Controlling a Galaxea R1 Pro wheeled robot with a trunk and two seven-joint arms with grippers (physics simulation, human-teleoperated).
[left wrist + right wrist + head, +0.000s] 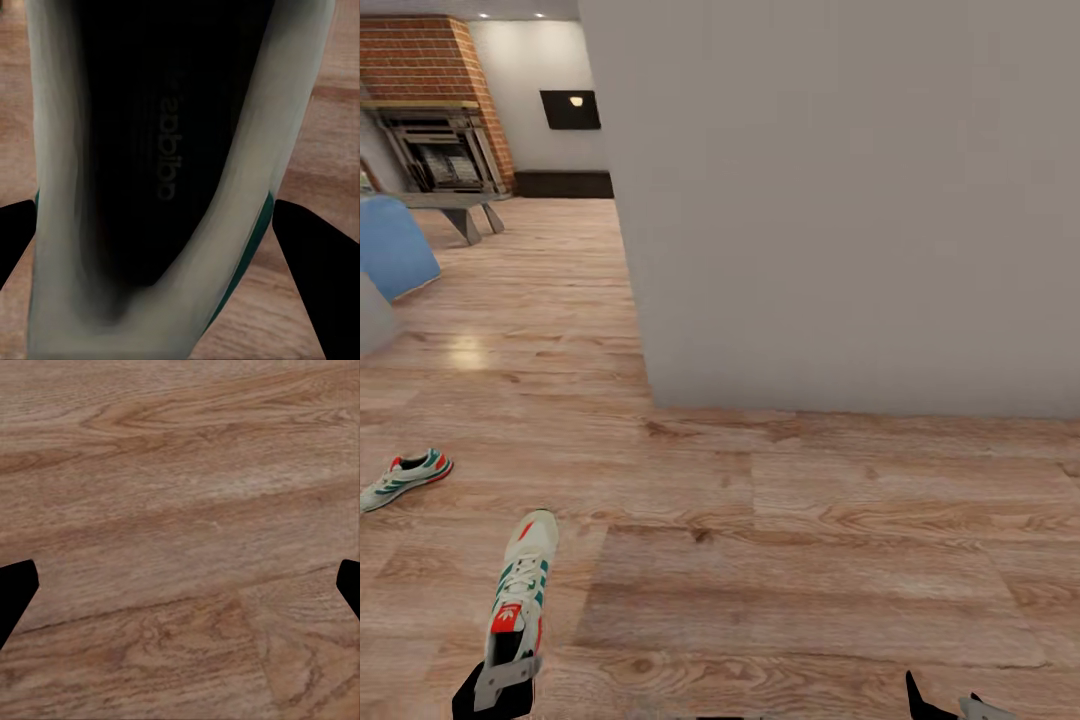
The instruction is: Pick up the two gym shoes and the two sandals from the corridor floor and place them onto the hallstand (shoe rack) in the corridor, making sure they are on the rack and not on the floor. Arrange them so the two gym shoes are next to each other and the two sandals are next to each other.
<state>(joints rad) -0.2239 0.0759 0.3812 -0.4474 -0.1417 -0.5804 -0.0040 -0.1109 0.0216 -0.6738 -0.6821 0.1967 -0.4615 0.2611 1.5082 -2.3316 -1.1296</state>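
Observation:
One cream gym shoe (520,590) with teal stripes and a red tongue hangs toe-forward over the corridor floor (810,560), heel end clamped in my left gripper (500,682). In the left wrist view the shoe's dark insole and pale collar (161,150) fill the space between the black fingers (307,255). The other gym shoe (405,478) lies on the planks at the far left, apart from both arms. My right gripper (948,706) hovers low at the lower right, open over bare wood (187,570). The sandals and the hallstand are out of view.
A tall pale-grey wall block (840,200) stands straight ahead, its corner near the middle. Left of it the floor runs back to a brick fireplace (435,100), a low bench (455,205) and a blue object (395,245).

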